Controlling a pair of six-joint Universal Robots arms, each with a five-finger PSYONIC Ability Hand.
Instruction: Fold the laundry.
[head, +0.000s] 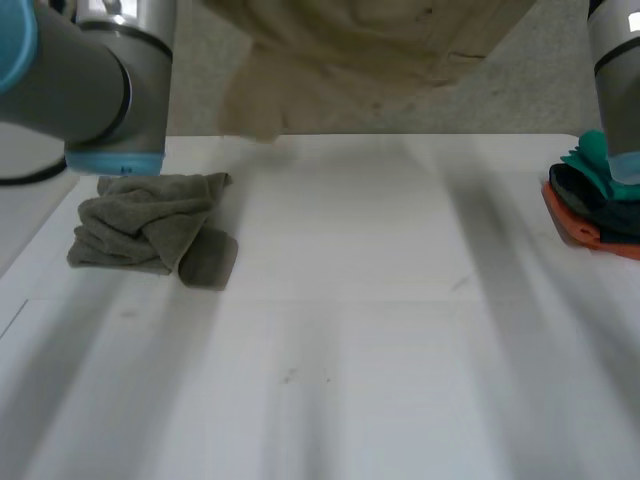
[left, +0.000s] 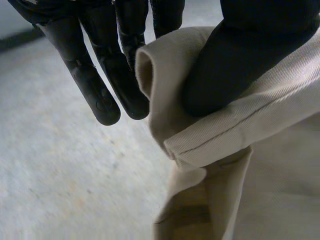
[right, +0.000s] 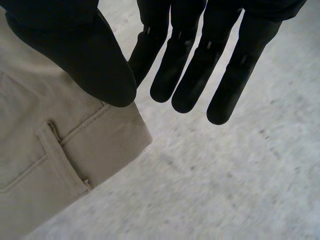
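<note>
Beige trousers (head: 370, 50) hang lifted above the far edge of the table, between my two arms. In the left wrist view my left hand (left: 235, 65) presses its thumb onto a folded, stitched edge of the beige trousers (left: 270, 165), pinching it, while its straight fingers (left: 100, 85) stand beside the cloth. In the right wrist view my right hand (right: 85, 55) has its thumb on the waistband corner of the beige trousers (right: 45, 165), close to a belt loop. Its fingers (right: 220, 75) are straight and point past that corner.
A crumpled grey cloth (head: 150, 230) lies at the left of the white table (head: 380, 330), below my left arm (head: 90, 70). A stack of folded teal, dark and orange cloths (head: 600, 205) sits at the right edge under my right arm (head: 615, 60).
</note>
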